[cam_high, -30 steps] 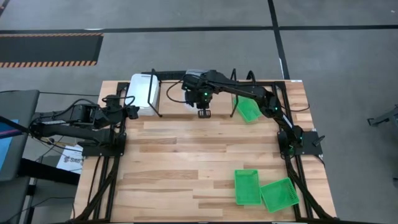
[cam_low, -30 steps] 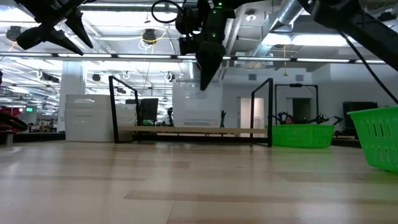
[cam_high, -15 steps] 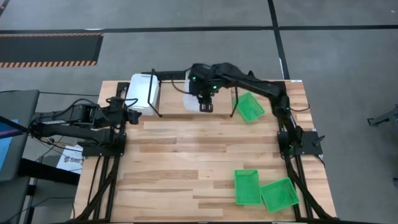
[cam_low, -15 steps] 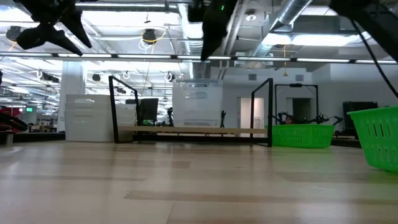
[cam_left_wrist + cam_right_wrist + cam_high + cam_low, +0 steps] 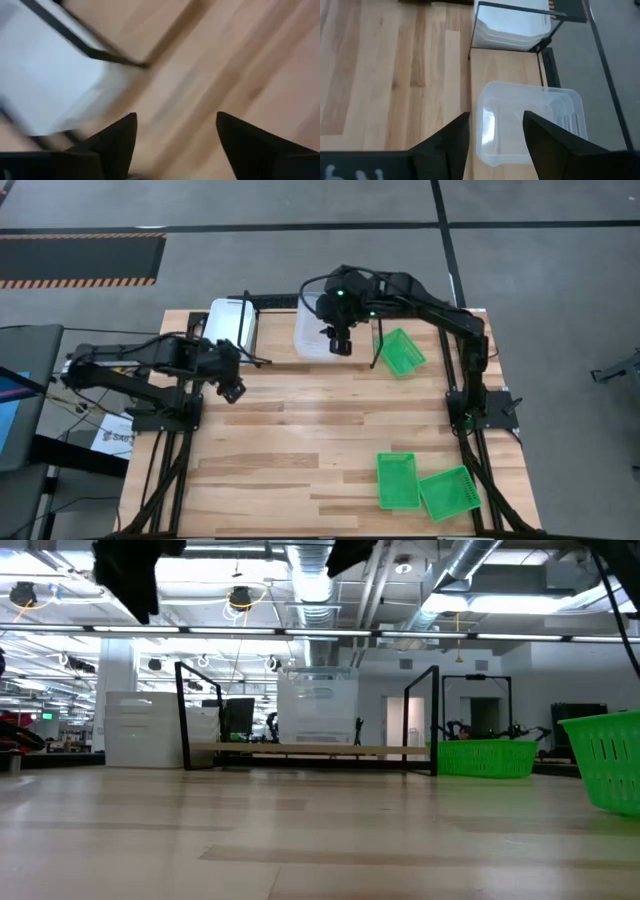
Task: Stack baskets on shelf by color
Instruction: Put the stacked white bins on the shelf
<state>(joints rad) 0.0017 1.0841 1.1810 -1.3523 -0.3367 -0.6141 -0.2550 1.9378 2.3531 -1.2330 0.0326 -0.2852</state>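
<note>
Right gripper (image 5: 340, 343) above the clear basket (image 5: 312, 332) on the shelf (image 5: 505, 57).
Its fingers spread, empty; left gripper (image 5: 232, 390), also spread, hovers near the white basket (image 5: 230, 327).

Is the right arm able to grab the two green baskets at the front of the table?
Probably yes. The two green baskets lie in the open on the right side, nothing on top. The right gripper is open, over the clear basket on the shelf.
</note>
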